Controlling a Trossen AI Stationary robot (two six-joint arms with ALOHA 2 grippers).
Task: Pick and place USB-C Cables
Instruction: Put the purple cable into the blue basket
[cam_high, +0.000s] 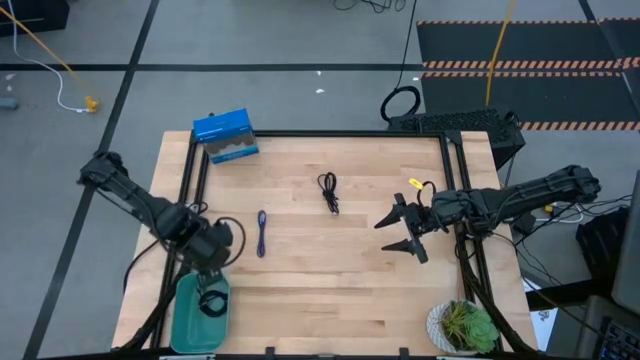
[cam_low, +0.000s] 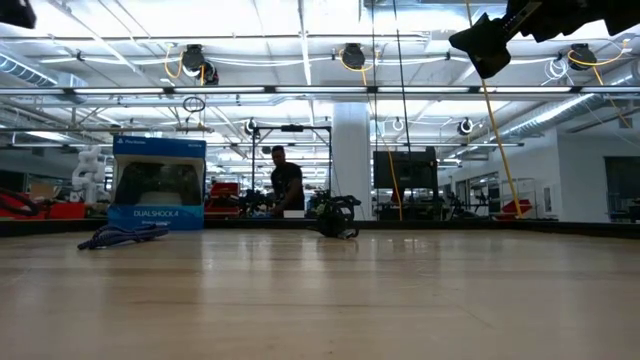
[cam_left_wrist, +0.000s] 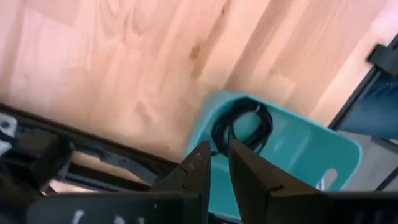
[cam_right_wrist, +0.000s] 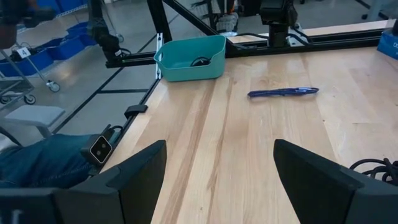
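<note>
Risk: my left gripper (cam_left_wrist: 214, 163), fingers nearly closed and empty above the teal plastic bin (cam_high: 186, 322), could snag the coiled black cable (cam_left_wrist: 241, 124) inside. Right gripper (cam_high: 408, 228) hangs wide open, empty.

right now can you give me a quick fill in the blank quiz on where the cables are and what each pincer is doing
1. One black cable already lies inside the ____ bin.
2. The blue-purple cable lies on the bare ____.
3. The right pincer has its fingers ____ and holds nothing.
4. The left pincer hangs over the bin, and the other black cable lies nearer the ____ pincer.

Missing words: teal; table; open; right
</note>
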